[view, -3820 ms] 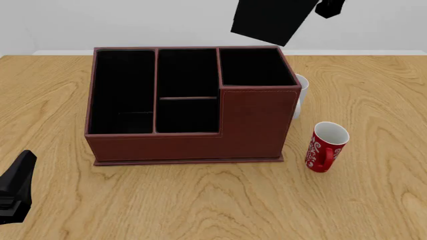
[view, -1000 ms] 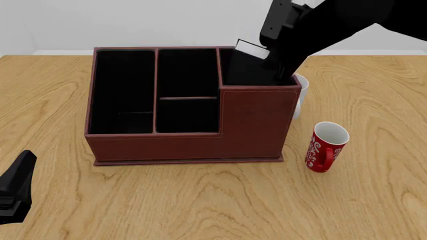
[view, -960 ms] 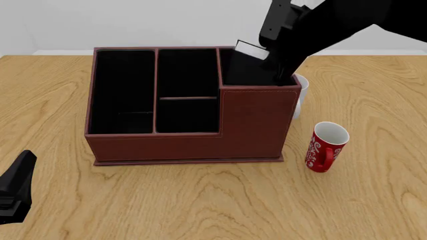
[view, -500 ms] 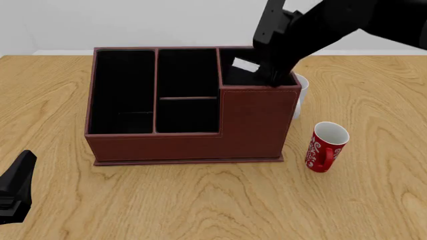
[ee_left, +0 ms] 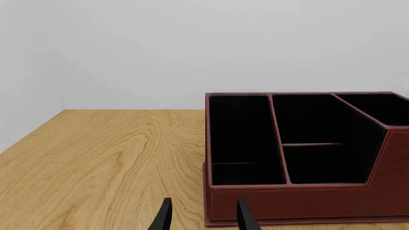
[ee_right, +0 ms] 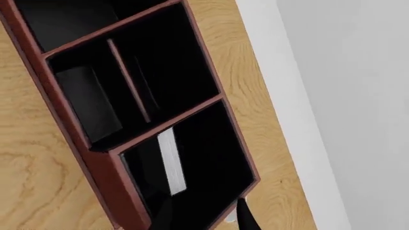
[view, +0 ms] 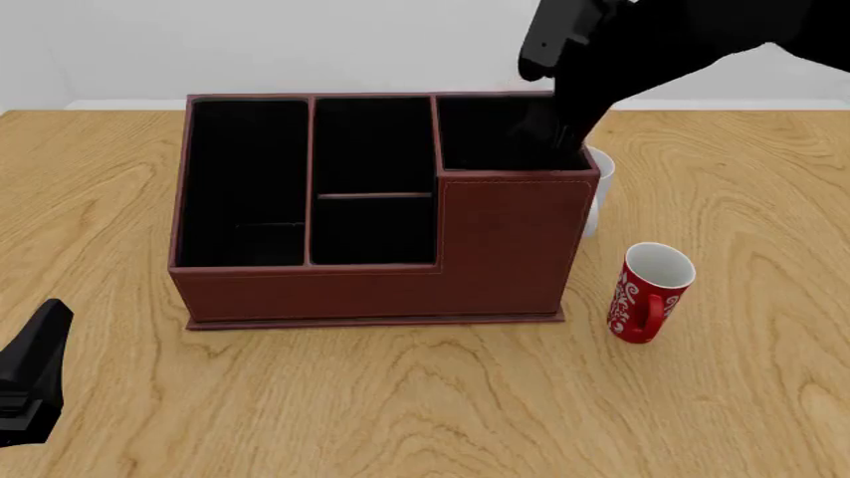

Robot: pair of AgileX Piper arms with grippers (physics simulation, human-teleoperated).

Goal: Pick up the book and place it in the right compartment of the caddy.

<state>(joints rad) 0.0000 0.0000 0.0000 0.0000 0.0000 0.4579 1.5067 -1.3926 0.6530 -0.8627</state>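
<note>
Black book (ee_right: 171,162) stands on edge inside the right compartment (view: 499,134) of the caddy (view: 505,244), directly beneath my right end effector (view: 564,124); I cannot tell its grip.

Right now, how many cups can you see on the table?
2. The red mug stands right of the caddy. A white cup peeks out behind the caddy's right end, mostly hidden.

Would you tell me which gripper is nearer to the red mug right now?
The right. The right gripper hangs over the caddy's back right cell, just beyond the red mug; the left gripper sits far off near the table's front left.
</note>
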